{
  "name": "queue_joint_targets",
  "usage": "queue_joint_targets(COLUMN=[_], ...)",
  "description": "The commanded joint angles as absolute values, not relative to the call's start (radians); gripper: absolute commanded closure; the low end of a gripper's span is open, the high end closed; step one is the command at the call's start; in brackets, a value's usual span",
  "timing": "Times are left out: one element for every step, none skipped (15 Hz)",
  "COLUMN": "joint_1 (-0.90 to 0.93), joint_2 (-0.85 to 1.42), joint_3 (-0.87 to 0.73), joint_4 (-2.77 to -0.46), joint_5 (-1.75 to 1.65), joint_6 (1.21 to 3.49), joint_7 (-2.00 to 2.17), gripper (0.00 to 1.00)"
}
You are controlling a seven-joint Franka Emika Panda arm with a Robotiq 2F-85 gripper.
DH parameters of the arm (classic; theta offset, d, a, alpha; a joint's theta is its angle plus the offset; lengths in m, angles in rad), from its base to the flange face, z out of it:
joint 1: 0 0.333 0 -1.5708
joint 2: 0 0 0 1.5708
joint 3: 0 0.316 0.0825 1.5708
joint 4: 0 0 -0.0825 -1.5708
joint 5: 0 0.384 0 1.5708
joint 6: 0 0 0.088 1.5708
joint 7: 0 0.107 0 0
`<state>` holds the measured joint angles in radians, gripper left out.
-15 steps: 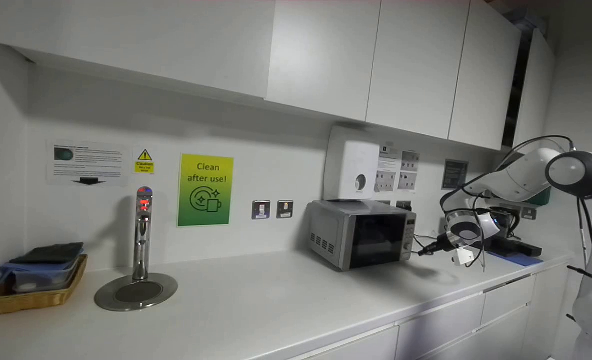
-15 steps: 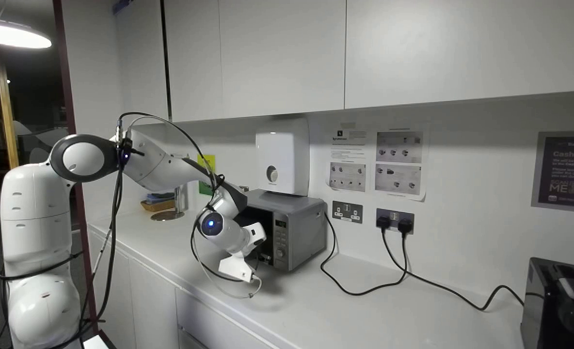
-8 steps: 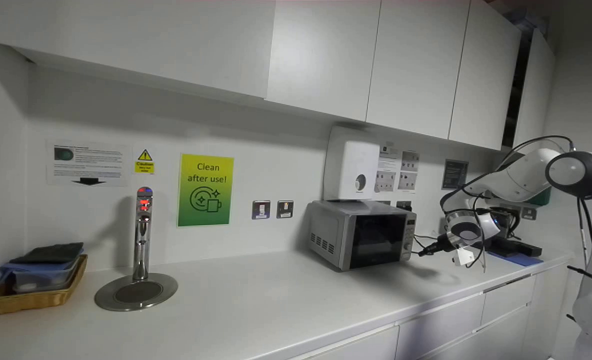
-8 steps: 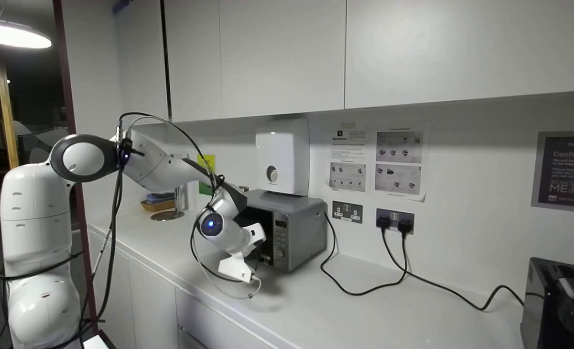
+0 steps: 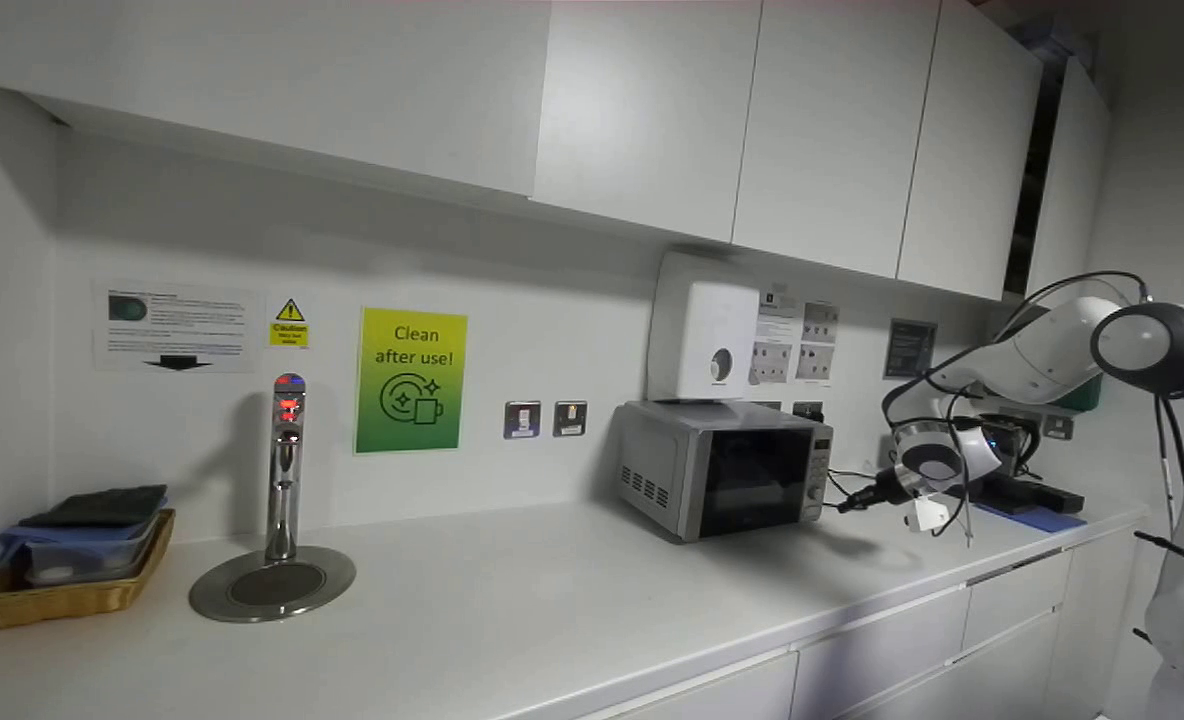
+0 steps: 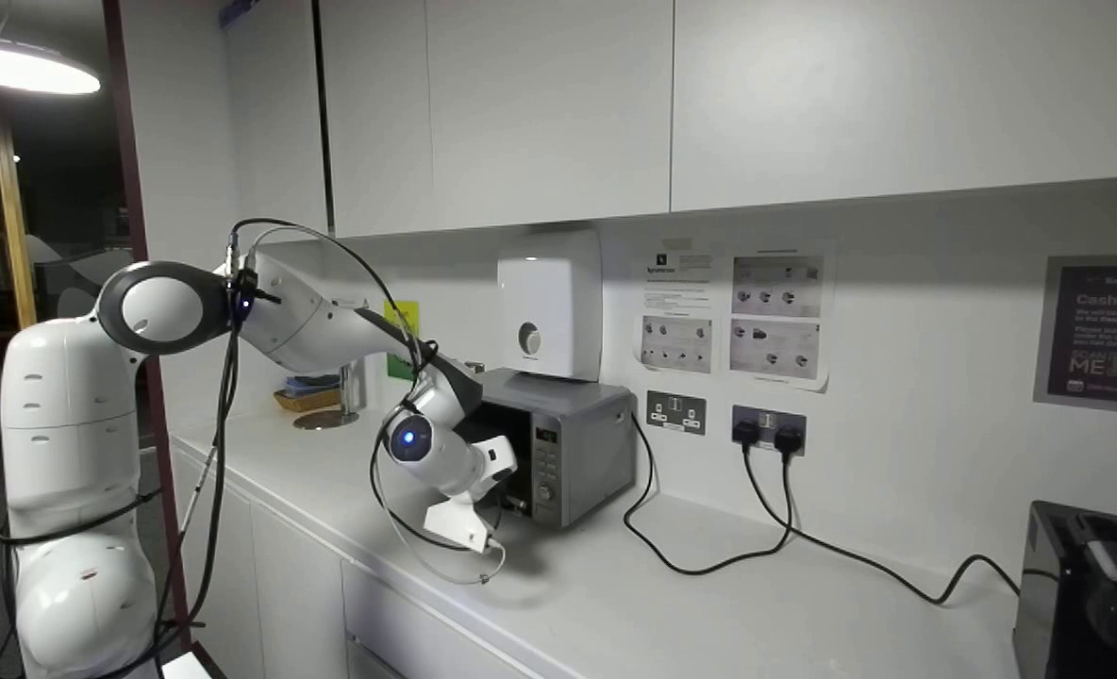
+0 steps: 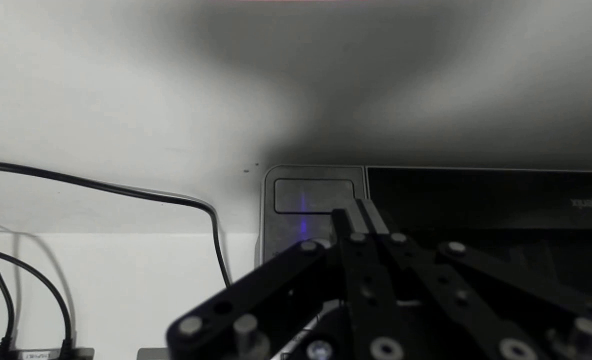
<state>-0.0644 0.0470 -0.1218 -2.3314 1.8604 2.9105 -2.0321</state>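
Your counter bears the microwave, at about nine o'clock from your gripper in an exterior view. Your jaws are closed together; in the wrist view, the microwave's rectangular panel lies at nine o'clock from your fingertips, contact unclear.

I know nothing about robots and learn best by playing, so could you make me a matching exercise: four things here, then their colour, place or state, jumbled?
1. tool
2. microwave
3. dispenser
4. poster

A. white, above the microwave
B. standing on the counter
C. yellow and green
D. jaws shut

Pairs: 1-D; 2-B; 3-A; 4-C
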Motion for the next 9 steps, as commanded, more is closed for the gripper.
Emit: queue_joint_targets(joint_1=[-0.071, -0.071, -0.071, -0.071, -0.071, -0.071, -0.071, -0.071, -0.07], joint_2=[0.06, 0.06, 0.062, 0.063, 0.065, 0.067, 0.07, 0.074, 0.08], joint_3=[-0.13, -0.131, -0.133, -0.134, -0.134, -0.135, -0.136, -0.136, -0.136], joint_4=[-2.307, -2.307, -2.303, -2.299, -2.297, -2.293, -2.289, -2.283, -2.276], joint_5=[1.935, 1.946, 1.965, 1.981, 1.993, 2.007, 2.019, 2.032, 2.044], joint_6=[2.907, 2.906, 2.906, 2.905, 2.904, 2.904, 2.904, 2.906, 2.909], joint_7=[-2.102, -2.108, -2.12, -2.13, -2.136, -2.144, -2.153, -2.161, -2.168], gripper=[1.0, 1.0, 1.0, 1.0, 1.0, 1.0, 1.0, 1.0, 1.0])
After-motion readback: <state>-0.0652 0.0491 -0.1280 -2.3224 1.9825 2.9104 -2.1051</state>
